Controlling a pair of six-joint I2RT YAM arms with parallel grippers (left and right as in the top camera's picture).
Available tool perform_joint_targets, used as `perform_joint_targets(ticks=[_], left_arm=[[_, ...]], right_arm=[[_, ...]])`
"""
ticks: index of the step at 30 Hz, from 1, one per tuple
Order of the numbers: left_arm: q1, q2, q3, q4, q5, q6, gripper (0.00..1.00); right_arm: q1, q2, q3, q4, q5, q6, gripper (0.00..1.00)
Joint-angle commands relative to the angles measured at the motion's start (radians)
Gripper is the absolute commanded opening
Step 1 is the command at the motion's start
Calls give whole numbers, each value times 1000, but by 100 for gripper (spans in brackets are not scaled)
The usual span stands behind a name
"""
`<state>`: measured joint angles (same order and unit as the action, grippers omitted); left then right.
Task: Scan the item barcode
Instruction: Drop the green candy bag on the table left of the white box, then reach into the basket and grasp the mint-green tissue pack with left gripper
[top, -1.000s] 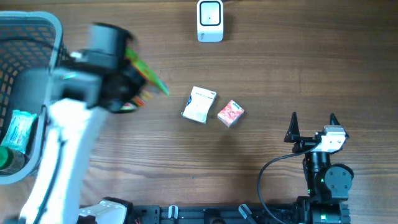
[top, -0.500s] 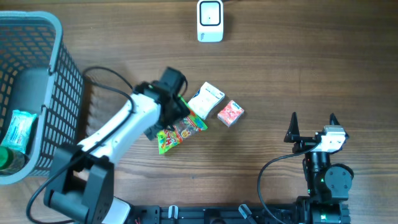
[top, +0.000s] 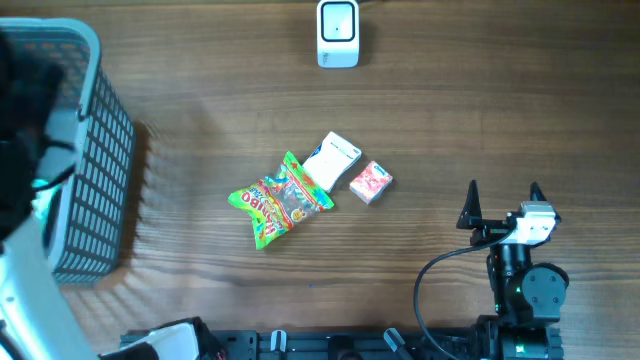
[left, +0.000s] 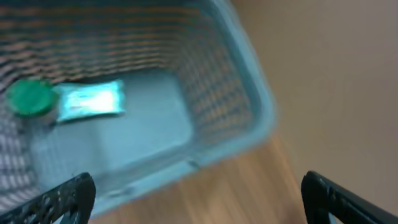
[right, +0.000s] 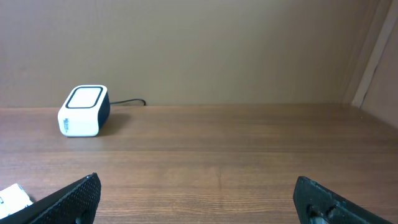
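Two claws, both spread wide, empty. Left claw (left: 196, 180) hangs over the basket (top: 100, 170), above a teal packet (left: 92, 99) and green-capped bottle (left: 28, 98). Candy bag (top: 280, 200), white box (top: 330, 160) and red box (top: 370, 182) lie on the worktop (top: 450, 100). Right claw (top: 503, 190) rests. Likely step: picking an item. Next: grip packet, present barcode to scanner (top: 338, 33).

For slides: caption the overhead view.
Candy bag, white box and red packet clustered on the table; scanner at far edge, basket at left.

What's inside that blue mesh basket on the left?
The left wrist view shows a green-capped bottle and a pale green packet beside it on the floor of the basket. From overhead, the left arm covers the inside.
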<state>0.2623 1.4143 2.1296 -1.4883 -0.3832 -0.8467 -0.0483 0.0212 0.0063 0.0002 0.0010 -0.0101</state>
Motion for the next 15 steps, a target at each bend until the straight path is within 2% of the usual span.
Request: perform_joint_targets(ticks=[1,4,8,9,10,12,15], left_arm=[[208,61,3,-81,-7,-161,100],[328,169,2,-131,5,-214,100],[345,291,0,-180,4,-248,100],[344,328,-4,-184,4,-203,100],[344,383,-8,-178,-18,-98,100],[344,452,-14,-169,-49,32,100],[344,575,-19,-169,-75,171,100]], right_arm=[[5,-7,-1,6,-1,-14,100],[5,-7,-1,6,-1,-14,100],[5,-7,-1,6,-1,-13,100],[5,-7,-1,6,-1,-13,100],[5,-7,-1,6,-1,-13,100],[5,-7,-1,6,-1,-14,100],[5,-7,-1,6,-1,-14,100]])
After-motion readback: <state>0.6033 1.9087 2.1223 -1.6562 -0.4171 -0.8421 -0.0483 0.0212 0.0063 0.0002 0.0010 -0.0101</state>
